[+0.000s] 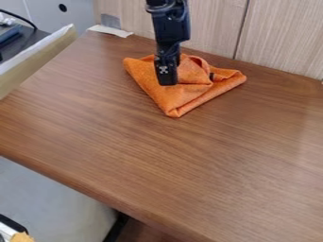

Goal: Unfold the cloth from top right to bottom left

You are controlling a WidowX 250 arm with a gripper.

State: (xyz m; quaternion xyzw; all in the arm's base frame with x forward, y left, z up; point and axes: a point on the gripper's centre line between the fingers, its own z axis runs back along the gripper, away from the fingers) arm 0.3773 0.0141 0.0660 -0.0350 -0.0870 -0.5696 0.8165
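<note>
An orange cloth (pixel 174 98) lies folded and bunched on the wooden table, one corner pointing toward the camera and the others out to the left and right. Its upper right part is raised in a rumpled fold, with a small dark spot near it. The black gripper (pixel 166 74) hangs down over the middle-left of the cloth, its lower end at the fold and hiding some of the fabric behind it. Whether it grips the cloth cannot be made out.
Bare brown tabletop (pixel 208 165) extends in front of the cloth and to its right. A pale wooden panel (pixel 277 38) stands along the back edge. Whitish tape (pixel 110 31) is at the back left corner, and a light board edge (pixel 38 56) runs along the left.
</note>
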